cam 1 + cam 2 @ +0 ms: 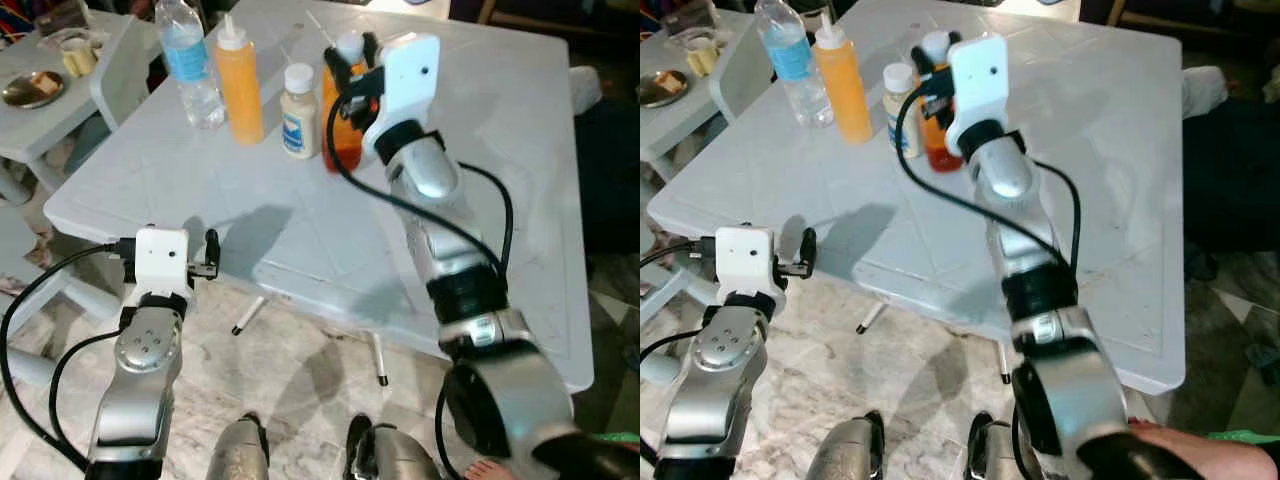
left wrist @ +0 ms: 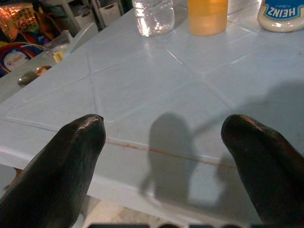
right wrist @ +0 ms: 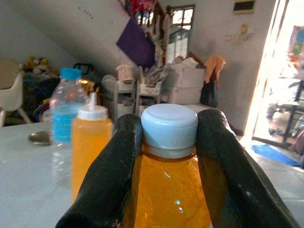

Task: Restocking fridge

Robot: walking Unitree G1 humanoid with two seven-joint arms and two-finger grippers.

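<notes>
The right claw (image 3: pixel 168 156) is gripping the neck of the orange bottle (image 1: pixel 343 120), one finger on each side just under the white cap (image 3: pixel 169 124), while the bottle is held up off the white worktop (image 1: pixel 300 230) just beside the Heinz bottle (image 1: pixel 298 112) and near the yellow squeeze bottle (image 1: pixel 240 85) and the water bottle (image 1: pixel 190 60). Such a high grip on a smooth neck is risking a slip or swing, and a sideways move could be knocking the neighbours over. The left claw (image 2: pixel 166 156) is hanging spread and empty at the worktop's near edge.
</notes>
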